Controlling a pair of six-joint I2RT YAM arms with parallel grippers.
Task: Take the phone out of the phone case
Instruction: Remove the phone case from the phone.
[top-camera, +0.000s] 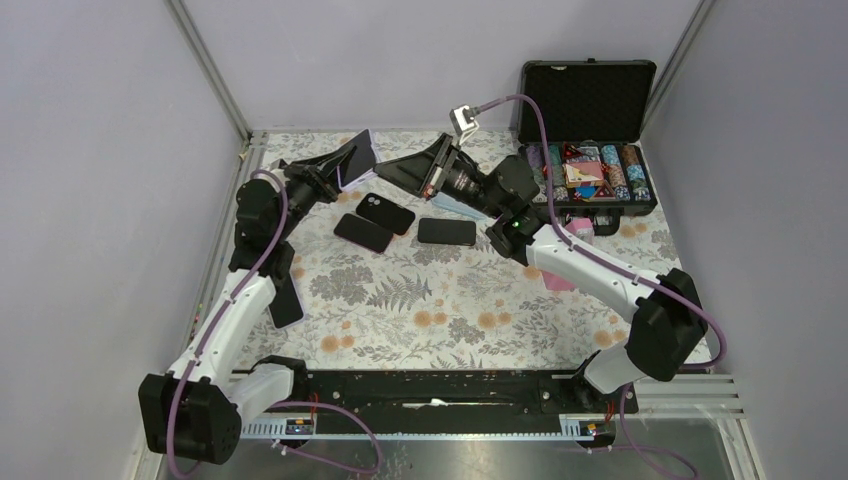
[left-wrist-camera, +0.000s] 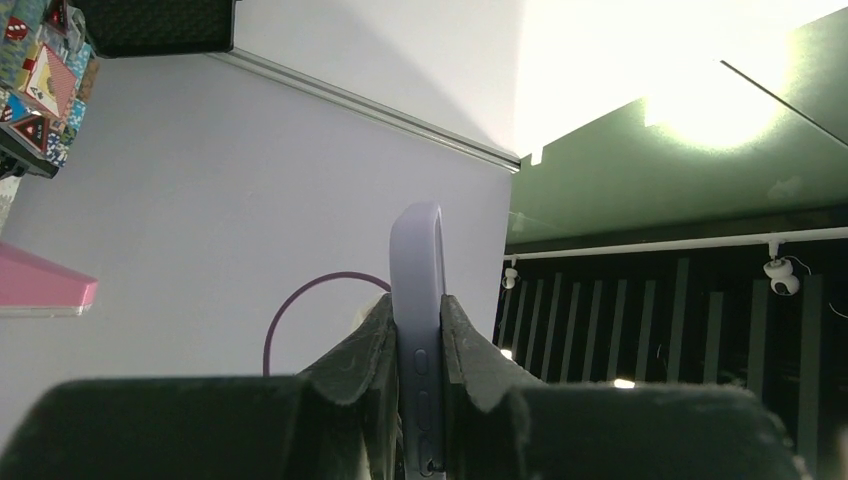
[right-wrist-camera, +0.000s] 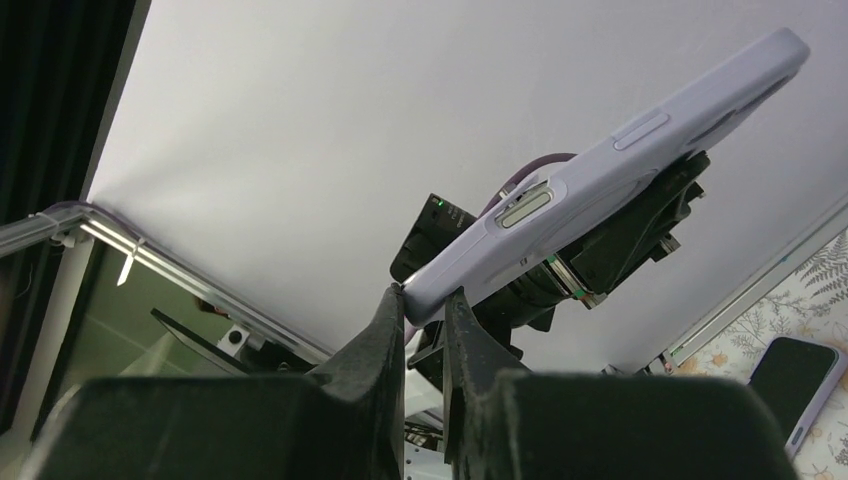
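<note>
A lilac phone case (top-camera: 360, 157) with the dark phone in it is held up on edge above the back of the table. My left gripper (top-camera: 338, 172) is shut on it; in the left wrist view the phone case (left-wrist-camera: 417, 270) stands edge-on, side buttons showing, squeezed between both fingers of my left gripper (left-wrist-camera: 416, 305). My right gripper (top-camera: 385, 166) reaches in from the right. In the right wrist view the phone case (right-wrist-camera: 600, 180) slants up to the right, and my right gripper (right-wrist-camera: 425, 298) is shut on its lower corner.
Three dark phones (top-camera: 386, 212) (top-camera: 362, 232) lie on the floral cloth below the grippers,, (top-camera: 446, 231), and another phone (top-camera: 285, 300) lies by the left arm. An open black case of poker chips (top-camera: 590, 130) stands at the back right, with a pink object (top-camera: 580, 230) beside it.
</note>
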